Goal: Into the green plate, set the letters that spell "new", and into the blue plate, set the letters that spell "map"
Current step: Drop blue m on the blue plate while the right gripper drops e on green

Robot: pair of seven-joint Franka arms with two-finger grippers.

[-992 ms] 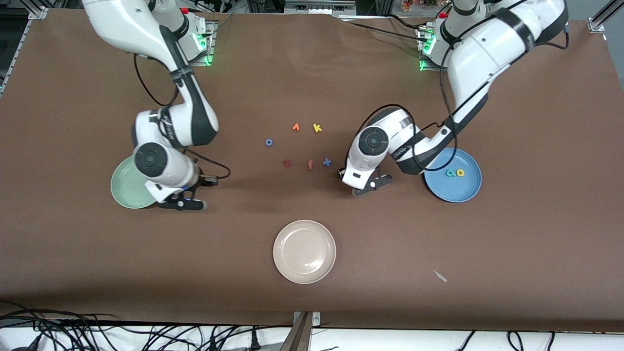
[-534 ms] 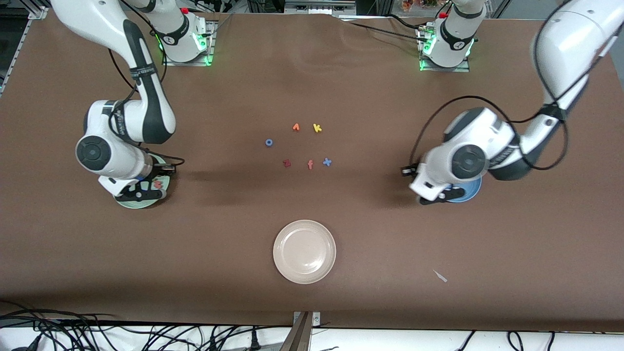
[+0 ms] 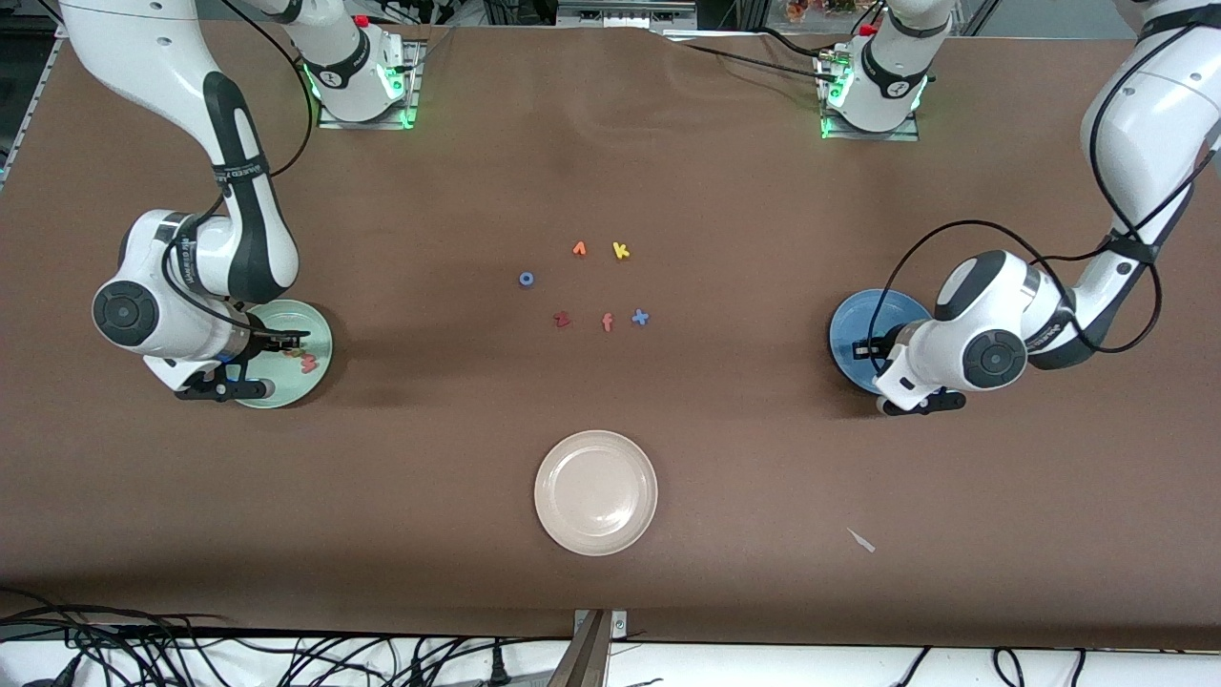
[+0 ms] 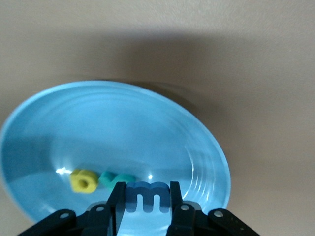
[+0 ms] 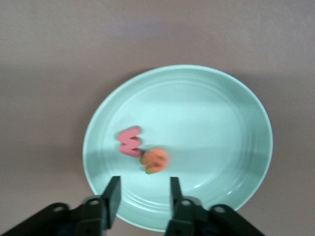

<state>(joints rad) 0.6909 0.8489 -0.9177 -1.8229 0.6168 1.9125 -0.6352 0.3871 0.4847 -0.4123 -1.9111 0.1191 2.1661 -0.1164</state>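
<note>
My left gripper (image 4: 146, 201) is shut on the blue m (image 4: 147, 195) and hangs low over the blue plate (image 4: 123, 128), left of the plate's middle in the front view. In that plate lie the yellow a (image 4: 83, 181) and the teal p (image 4: 115, 178). Over the green plate (image 5: 211, 123) my right gripper (image 5: 142, 196) is open, nothing between its fingers. The pinkish-red w (image 5: 130, 141) lies in this plate, and the orange e (image 5: 155, 160) sits blurred beside it, with a bit of green showing under its edge.
Mid-table lie an orange letter (image 3: 579, 249), the yellow k (image 3: 621, 251), a blue ring (image 3: 526, 279), the dark red z (image 3: 562, 320), the salmon f (image 3: 608, 322) and the blue plus (image 3: 640, 317). A cream-white plate (image 3: 596, 491) stands nearer the front camera.
Both arms swung outward from the table's middle to their plates. The right gripper opened and the orange e now lies in the green plate. The left still grips the m.
</note>
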